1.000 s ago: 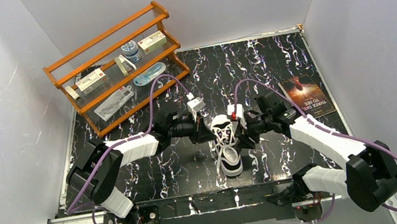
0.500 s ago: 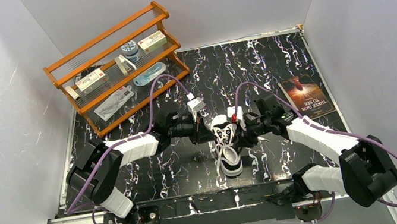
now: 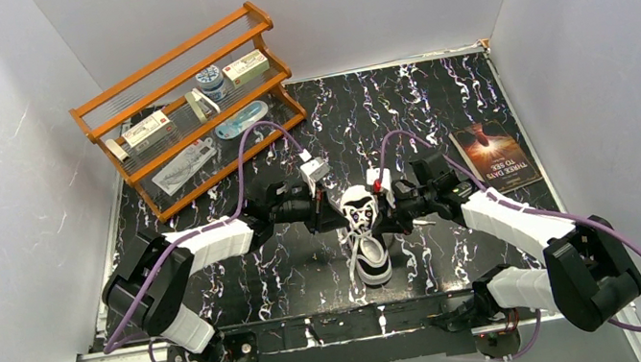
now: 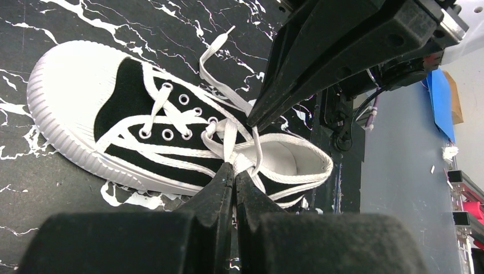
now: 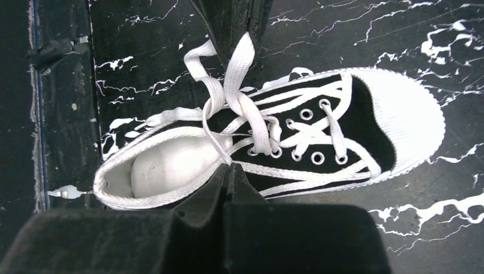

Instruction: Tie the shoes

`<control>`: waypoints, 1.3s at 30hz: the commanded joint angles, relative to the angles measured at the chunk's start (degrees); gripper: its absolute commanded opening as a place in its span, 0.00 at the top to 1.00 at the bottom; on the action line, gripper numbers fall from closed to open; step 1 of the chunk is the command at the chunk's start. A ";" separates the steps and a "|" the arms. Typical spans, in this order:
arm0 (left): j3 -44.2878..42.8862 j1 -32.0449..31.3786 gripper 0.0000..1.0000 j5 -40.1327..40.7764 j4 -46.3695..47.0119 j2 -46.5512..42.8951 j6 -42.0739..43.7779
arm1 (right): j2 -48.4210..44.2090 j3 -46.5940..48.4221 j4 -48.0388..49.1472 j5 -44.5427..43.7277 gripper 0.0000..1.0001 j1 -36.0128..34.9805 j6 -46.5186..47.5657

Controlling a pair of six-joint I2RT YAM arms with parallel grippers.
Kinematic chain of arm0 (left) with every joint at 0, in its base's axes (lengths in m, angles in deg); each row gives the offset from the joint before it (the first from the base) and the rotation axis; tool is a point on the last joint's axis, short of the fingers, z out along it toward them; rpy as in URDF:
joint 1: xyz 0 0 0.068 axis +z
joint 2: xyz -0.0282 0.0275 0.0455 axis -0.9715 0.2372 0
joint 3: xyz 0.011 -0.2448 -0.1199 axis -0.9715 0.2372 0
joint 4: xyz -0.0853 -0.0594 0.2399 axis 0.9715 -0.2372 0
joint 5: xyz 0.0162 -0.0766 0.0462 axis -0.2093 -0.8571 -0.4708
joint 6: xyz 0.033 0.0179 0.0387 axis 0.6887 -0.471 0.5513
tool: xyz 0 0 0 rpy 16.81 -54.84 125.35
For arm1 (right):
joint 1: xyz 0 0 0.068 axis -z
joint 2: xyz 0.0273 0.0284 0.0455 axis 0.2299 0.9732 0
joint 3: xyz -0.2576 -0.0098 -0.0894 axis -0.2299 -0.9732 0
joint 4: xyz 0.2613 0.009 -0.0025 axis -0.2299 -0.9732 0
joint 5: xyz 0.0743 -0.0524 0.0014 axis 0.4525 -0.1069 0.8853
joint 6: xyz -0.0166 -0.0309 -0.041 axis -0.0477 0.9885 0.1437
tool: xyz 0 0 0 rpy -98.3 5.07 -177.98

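left wrist view: left fingers [image 4: 234,171] are pressed together, clamped on a loop of the white laces [image 4: 227,137], held out beside the shoe, away from the crossing above the top eyelets. right fingers [image 5: 228,171] look closed too, tips together on a thin lace strand at the collar edge. in the left wrist view their tip sits just above that crossing.

we see the sneaker [image 3: 366,237] sole-down on the black marbled tabletop [image 3: 442,113], between the two arms, heel toward the bases and toe pointing away. loose lace ends trail onto the tabletop beside it. the wooden rack [image 3: 190,114] and the book [image 3: 497,156] are well apart from it.

handling, as we judge it: the sneaker is small and probably light, with soft canvas, so it will likely skid or tip on this glossy surface if one side pulls harder. the laces are flat and limp and can slide out of a pinch. we'd hold them mid-strand near the crossing, not at the tips, and pull both sides evenly.
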 commanded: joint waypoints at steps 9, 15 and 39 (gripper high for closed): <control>-0.39 0.18 1.00 -0.24 0.00 -3.99 0.09 | -1.04 5.65 -3.72 -10.67 1.00 0.05 -28.00; -0.77 -0.04 1.00 -0.66 -0.63 -5.18 -2.43 | 3.71 9.03 -11.65 -9.66 1.00 0.02 -44.18; 6.05 -0.45 1.00 3.31 2.25 -7.83 -6.61 | 4.59 12.36 -16.06 -11.47 1.00 0.24 -46.57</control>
